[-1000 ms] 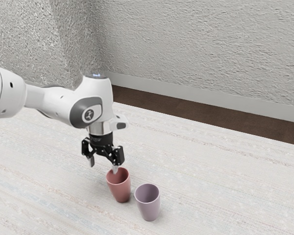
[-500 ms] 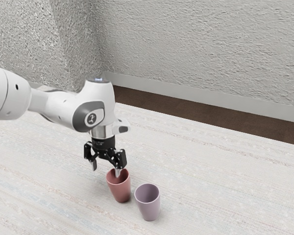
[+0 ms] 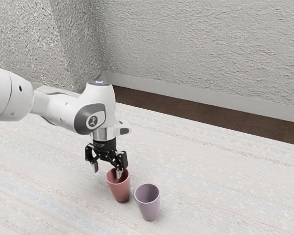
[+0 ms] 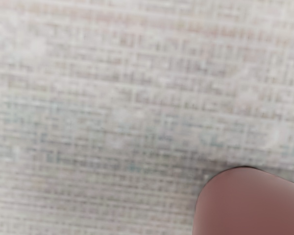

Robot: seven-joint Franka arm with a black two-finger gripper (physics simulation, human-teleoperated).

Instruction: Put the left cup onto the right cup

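Hand straddles red cup rim (one finger inside), purple cup beside.

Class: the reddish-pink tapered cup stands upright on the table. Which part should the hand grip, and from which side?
Probably the rim wall of the reddish-pink tapered cup, from above, one finger inside, one outside: its mouth faces up, and the lilac cup close beside it crowds a sideways approach. The open hand hangs over that rim.
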